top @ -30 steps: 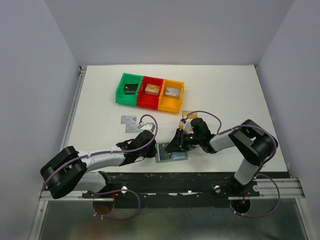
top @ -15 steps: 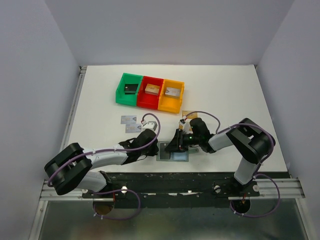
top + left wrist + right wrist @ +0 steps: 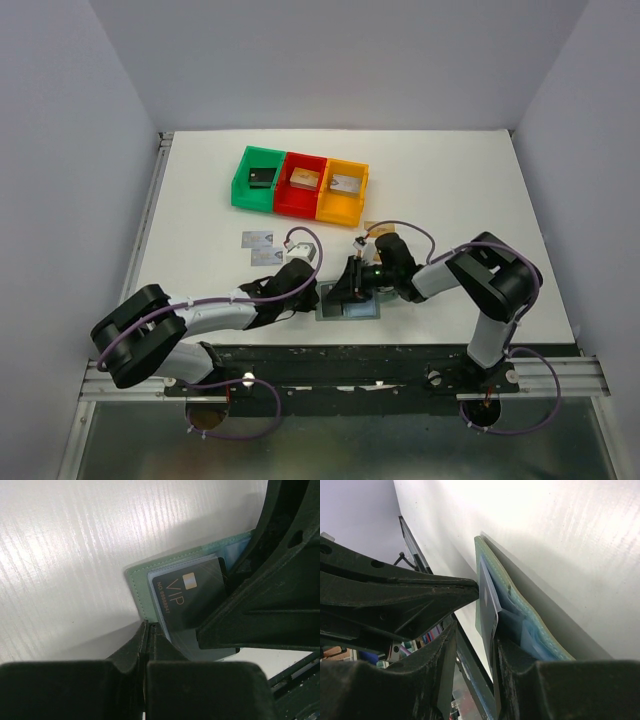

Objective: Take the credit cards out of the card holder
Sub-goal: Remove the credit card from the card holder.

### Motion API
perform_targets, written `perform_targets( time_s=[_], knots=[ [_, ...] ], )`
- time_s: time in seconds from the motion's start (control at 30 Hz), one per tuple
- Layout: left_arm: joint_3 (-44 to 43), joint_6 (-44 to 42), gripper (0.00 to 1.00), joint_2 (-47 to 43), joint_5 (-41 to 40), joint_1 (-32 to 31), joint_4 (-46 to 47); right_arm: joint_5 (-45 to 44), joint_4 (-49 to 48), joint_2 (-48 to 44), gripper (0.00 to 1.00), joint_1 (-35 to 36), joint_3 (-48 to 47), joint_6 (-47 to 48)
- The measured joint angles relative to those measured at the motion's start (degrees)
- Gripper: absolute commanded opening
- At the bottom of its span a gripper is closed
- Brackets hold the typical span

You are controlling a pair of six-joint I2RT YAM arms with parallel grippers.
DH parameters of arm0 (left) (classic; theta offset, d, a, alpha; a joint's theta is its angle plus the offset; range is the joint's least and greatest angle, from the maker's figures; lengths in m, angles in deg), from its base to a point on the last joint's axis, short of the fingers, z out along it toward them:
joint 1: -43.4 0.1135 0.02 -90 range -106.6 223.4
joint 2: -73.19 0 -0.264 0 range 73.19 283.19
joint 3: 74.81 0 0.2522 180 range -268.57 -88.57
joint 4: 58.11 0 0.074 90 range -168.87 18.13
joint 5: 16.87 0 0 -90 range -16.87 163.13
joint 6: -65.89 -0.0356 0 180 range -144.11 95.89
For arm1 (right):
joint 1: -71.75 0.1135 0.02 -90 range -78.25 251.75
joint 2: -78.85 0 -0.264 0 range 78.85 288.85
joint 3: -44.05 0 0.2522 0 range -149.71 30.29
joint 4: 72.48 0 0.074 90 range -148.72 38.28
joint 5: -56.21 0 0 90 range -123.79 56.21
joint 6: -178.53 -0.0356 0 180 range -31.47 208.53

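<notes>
1. The holder [image 3: 530, 622] lies open on the white worktop [image 3: 560, 540].
2. A dark card [image 3: 489, 600] juts from its pocket, between the parted fingers of the right end effector [image 3: 476, 635].
3. The left end effector [image 3: 470, 587] meets the holder's edge.

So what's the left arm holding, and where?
The card holder: its outer edge looks pinched between the shut left fingers, beside the black card.

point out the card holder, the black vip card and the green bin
card holder [image 3: 140, 587]: left wrist view, on its grey-green outer border.
black vip card [image 3: 187, 602]: left wrist view, on the middle of its face.
green bin [image 3: 240, 185]: top view, on its left wall.
</notes>
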Motion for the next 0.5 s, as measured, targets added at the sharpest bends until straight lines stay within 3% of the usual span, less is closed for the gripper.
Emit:
perform_targets(
  time_s=[0.5],
  knots=[
    [-0.1, 2.1, 0.0, 1.0, -0.1, -0.7, 1.2, -1.3, 8.4, -7.0, 0.38, 0.8, -0.3, 3.9]
  ],
)
